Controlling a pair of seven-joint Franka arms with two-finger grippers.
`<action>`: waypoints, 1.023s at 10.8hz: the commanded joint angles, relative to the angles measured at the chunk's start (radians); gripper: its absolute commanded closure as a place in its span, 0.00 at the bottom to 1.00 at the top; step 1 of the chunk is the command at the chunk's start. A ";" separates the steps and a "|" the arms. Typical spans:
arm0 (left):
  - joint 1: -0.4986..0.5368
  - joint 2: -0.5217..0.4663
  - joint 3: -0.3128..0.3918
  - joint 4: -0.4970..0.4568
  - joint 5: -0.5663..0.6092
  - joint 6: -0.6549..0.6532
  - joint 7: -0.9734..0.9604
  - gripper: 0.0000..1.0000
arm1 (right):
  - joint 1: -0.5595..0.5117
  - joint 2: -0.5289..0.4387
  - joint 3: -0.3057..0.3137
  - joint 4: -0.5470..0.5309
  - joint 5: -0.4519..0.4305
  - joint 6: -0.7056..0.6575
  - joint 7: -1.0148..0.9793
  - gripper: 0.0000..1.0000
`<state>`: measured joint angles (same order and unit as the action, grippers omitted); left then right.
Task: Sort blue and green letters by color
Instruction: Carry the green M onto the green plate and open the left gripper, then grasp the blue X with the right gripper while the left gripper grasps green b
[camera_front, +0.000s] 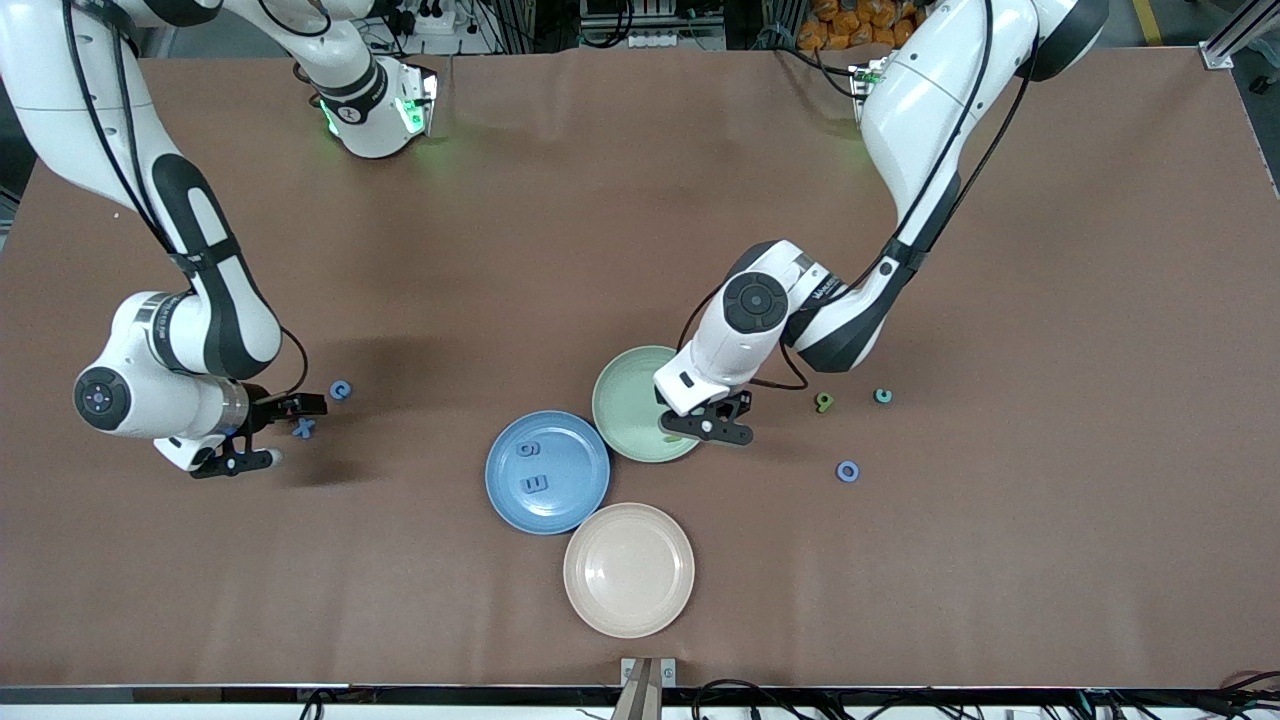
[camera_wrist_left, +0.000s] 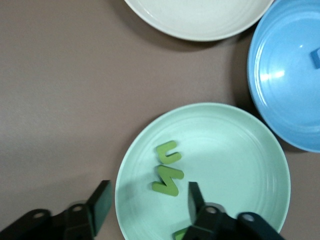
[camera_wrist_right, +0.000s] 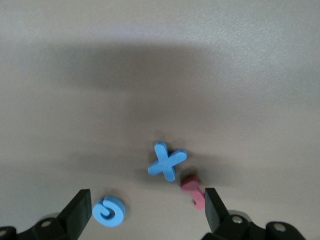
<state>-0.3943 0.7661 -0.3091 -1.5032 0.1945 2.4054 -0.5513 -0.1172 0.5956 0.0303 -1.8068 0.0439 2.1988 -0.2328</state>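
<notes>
My left gripper (camera_front: 712, 420) (camera_wrist_left: 149, 192) hangs open over the rim of the green plate (camera_front: 625, 395) (camera_wrist_left: 235, 165), holding nothing. Two green letters (camera_wrist_left: 168, 181) (camera_wrist_left: 168, 152) lie flat in that plate, and a third (camera_wrist_left: 181, 234) peeks out under one finger. The blue plate (camera_front: 575, 460) (camera_wrist_left: 285, 100) holds two blue letters (camera_front: 529, 449) (camera_front: 537, 484). My right gripper (camera_front: 285, 432) (camera_wrist_right: 146, 195) is open low over the table at the right arm's end, above a blue X (camera_front: 304, 428) (camera_wrist_right: 167, 161) and a blue S-shaped piece (camera_wrist_right: 108, 211).
A dark red letter (camera_wrist_right: 194, 190) lies by one right finger. A pale pink plate (camera_front: 629, 569) (camera_wrist_left: 200, 20) sits nearest the front camera. Toward the left arm's end lie a green letter (camera_front: 824, 402), a teal letter (camera_front: 883, 396) and a blue O (camera_front: 848, 471).
</notes>
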 joint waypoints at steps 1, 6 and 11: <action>0.012 -0.022 0.013 0.023 -0.004 -0.101 0.005 0.00 | 0.022 0.022 0.014 -0.008 0.057 0.068 0.145 0.00; 0.143 -0.125 0.007 -0.086 0.019 -0.272 0.451 0.00 | 0.015 0.058 0.014 -0.011 0.056 0.122 0.138 0.00; 0.277 -0.224 0.002 -0.394 0.083 -0.024 0.553 0.00 | 0.025 0.056 0.016 -0.009 0.057 0.121 0.134 0.00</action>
<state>-0.1917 0.6294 -0.2950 -1.6991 0.2255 2.2466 -0.0341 -0.0967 0.6482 0.0400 -1.8111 0.0888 2.3098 -0.1026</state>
